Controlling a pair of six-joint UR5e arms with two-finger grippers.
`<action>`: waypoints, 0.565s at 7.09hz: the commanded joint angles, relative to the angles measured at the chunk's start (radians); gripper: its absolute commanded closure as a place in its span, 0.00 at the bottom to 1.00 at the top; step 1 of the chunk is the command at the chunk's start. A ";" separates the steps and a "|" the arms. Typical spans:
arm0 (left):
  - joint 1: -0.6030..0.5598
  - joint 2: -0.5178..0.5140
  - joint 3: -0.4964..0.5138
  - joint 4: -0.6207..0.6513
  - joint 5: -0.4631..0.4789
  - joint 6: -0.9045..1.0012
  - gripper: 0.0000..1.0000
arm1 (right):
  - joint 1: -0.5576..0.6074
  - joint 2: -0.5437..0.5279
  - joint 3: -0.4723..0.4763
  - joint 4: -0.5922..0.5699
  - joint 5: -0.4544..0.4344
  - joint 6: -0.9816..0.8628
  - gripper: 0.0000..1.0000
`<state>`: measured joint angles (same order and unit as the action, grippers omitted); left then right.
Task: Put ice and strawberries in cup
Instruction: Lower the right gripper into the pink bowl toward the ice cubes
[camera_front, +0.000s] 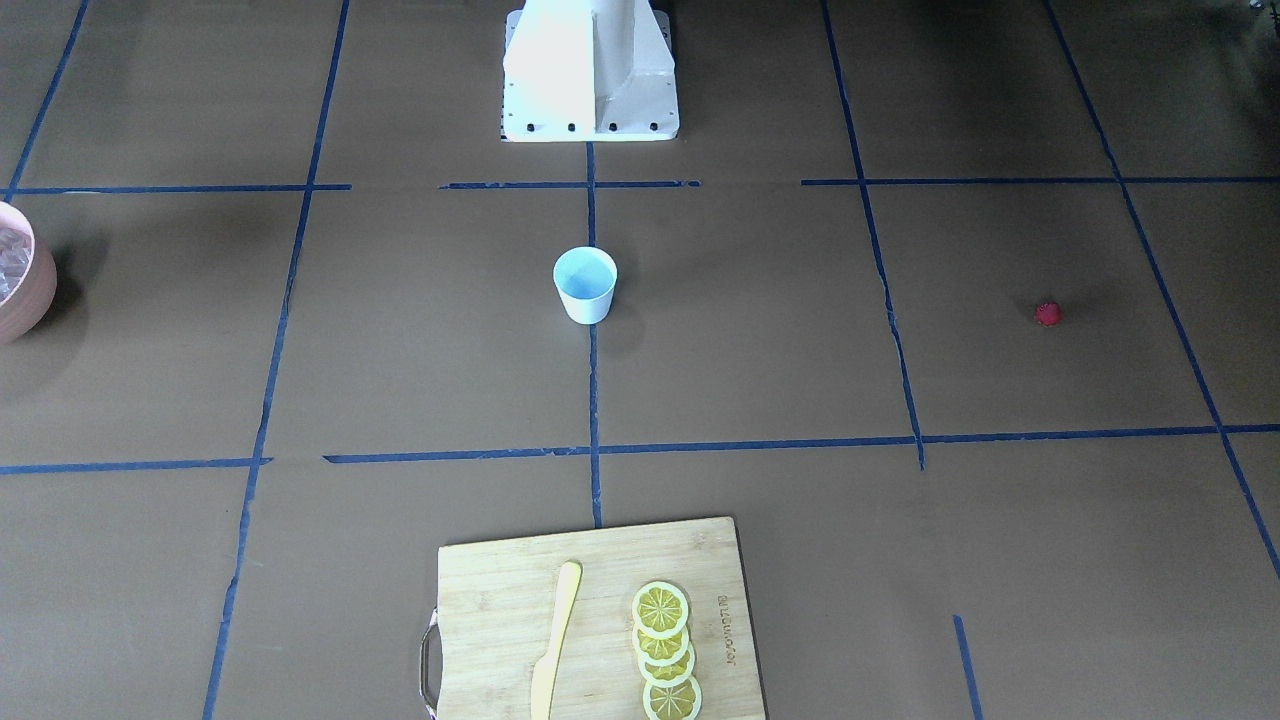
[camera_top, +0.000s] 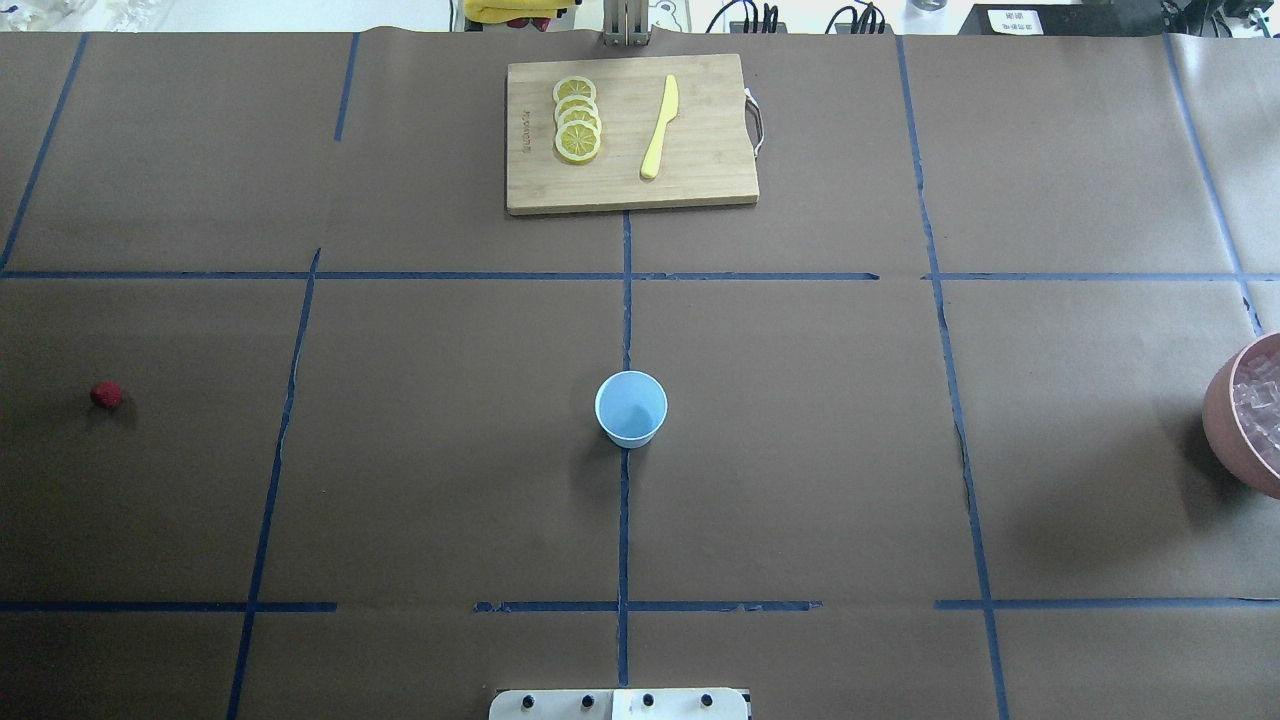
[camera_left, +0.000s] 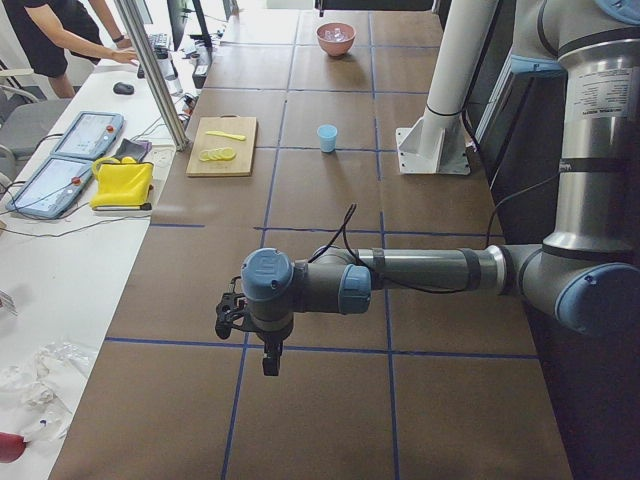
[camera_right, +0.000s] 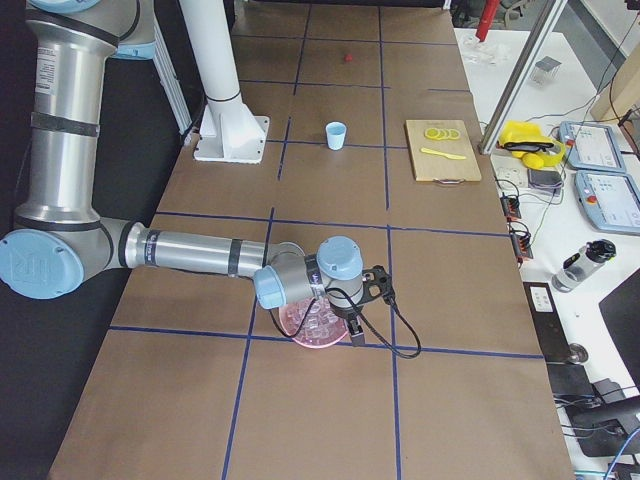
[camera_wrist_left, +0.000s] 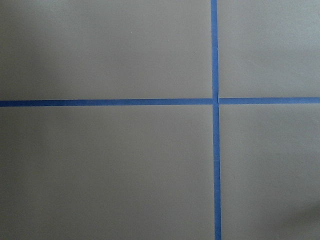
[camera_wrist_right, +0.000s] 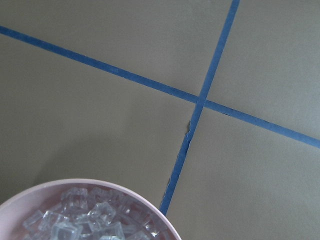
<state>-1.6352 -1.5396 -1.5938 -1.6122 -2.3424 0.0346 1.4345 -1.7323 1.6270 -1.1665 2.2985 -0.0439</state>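
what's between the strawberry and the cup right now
No object lies between them. In the overhead view the stretch from the strawberry to the cup is bare brown paper, crossed only by one blue tape line.

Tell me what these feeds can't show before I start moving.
- Left gripper: seen only in the exterior left view; open or shut, cannot tell.
- Right gripper: seen only in the exterior right view; same doubt.
- Pink bowl: cut off by the overhead view's right edge; ice count unclear.
- Strawberry: too small for detail.

Board; lemon slices; knife; pink bowl
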 joint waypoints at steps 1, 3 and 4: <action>0.000 0.001 0.000 0.000 0.000 0.002 0.00 | -0.084 -0.004 0.028 0.002 -0.005 0.062 0.10; 0.000 0.003 0.002 0.000 0.000 0.005 0.00 | -0.120 -0.015 0.040 0.004 -0.045 0.081 0.19; 0.000 0.003 0.002 -0.002 0.000 0.007 0.00 | -0.138 -0.023 0.048 0.002 -0.078 0.081 0.23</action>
<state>-1.6352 -1.5373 -1.5924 -1.6126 -2.3424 0.0400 1.3172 -1.7469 1.6670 -1.1636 2.2533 0.0332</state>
